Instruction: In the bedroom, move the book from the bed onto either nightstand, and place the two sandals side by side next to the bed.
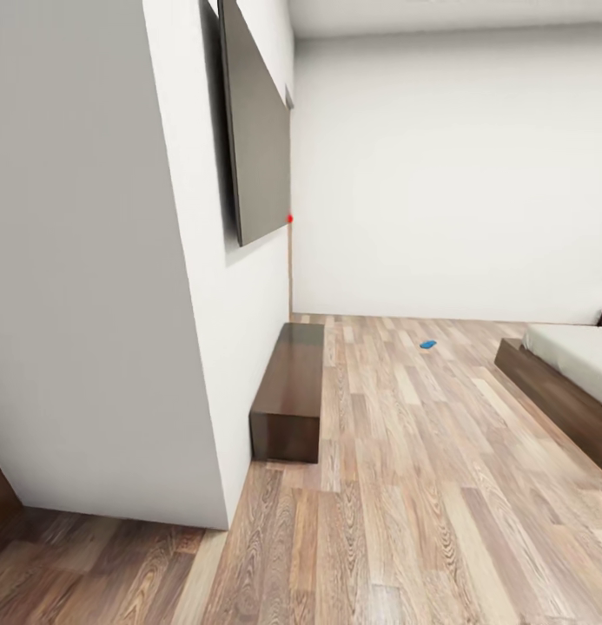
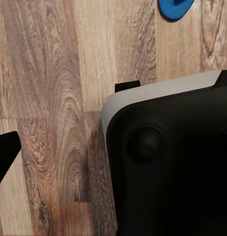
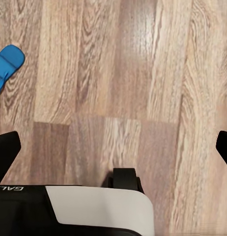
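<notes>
**Head view: sandal on floor, bed at right**

One blue sandal [image 1: 428, 345] lies on the wood-plank floor [image 1: 396, 486], well apart from the bed [image 1: 568, 382]. A low dark cabinet [image 1: 290, 391] stands against the white wall [image 1: 109, 286].

Left wrist view: blue sandal [image 2: 174, 8] at the frame edge; jaw state cannot be told.

Right wrist view: sandal [image 3: 6, 66] on the planks; fingertips [image 3: 5, 147] spread wide, gripping nothing.

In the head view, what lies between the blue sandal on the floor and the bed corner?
Nothing but bare wood-plank floor: in the head view the sandal lies apart from the bed, with no object between them.
</notes>
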You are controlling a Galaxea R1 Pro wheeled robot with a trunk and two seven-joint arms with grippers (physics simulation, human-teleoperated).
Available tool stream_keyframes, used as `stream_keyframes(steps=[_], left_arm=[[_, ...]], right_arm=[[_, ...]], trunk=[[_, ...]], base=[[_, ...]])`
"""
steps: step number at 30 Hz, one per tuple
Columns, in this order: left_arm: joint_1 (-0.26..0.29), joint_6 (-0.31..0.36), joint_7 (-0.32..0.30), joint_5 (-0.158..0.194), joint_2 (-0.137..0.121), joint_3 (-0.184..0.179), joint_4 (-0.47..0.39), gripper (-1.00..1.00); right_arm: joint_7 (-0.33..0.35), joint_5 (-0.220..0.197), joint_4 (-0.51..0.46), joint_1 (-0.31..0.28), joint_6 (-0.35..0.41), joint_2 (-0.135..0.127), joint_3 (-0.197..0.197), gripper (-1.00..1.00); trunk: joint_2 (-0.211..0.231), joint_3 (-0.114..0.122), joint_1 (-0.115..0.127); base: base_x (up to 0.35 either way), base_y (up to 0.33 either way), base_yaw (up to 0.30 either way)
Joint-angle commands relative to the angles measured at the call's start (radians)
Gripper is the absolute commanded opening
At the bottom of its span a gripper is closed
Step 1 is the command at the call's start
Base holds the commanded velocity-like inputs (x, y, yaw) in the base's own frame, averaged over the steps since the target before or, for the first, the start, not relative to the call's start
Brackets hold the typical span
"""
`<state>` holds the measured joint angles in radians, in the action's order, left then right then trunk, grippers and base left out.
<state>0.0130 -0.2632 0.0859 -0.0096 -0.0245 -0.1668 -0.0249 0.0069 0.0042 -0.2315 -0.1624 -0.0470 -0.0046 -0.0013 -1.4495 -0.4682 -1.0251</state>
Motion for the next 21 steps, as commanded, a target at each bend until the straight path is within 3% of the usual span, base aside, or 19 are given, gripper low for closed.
stream_keyframes(steps=[1,11,21], left_arm=[[0.000,-0.003,0.006,-0.001,0.000,-0.008,0.000,1.00],[0.000,-0.003,0.006,-0.001,0.000,-0.008,0.000,1.00],[0.000,-0.003,0.006,-0.001,0.000,-0.008,0.000,1.00]], right_arm=[[0.001,0.000,0.001,-0.001,-0.003,0.000,0.000,1.00],[0.001,0.000,0.001,-0.001,-0.004,0.000,0.000,1.00],[0.001,0.000,0.001,-0.001,-0.004,0.000,0.000,1.00]], trunk=[[-0.001,-0.001,0.000],[-0.001,-0.001,0.000],[-0.001,-0.001,0.000]], base=[[0.000,0.000,-0.245],[0.000,0.000,-0.246],[0.000,0.000,-0.092]])
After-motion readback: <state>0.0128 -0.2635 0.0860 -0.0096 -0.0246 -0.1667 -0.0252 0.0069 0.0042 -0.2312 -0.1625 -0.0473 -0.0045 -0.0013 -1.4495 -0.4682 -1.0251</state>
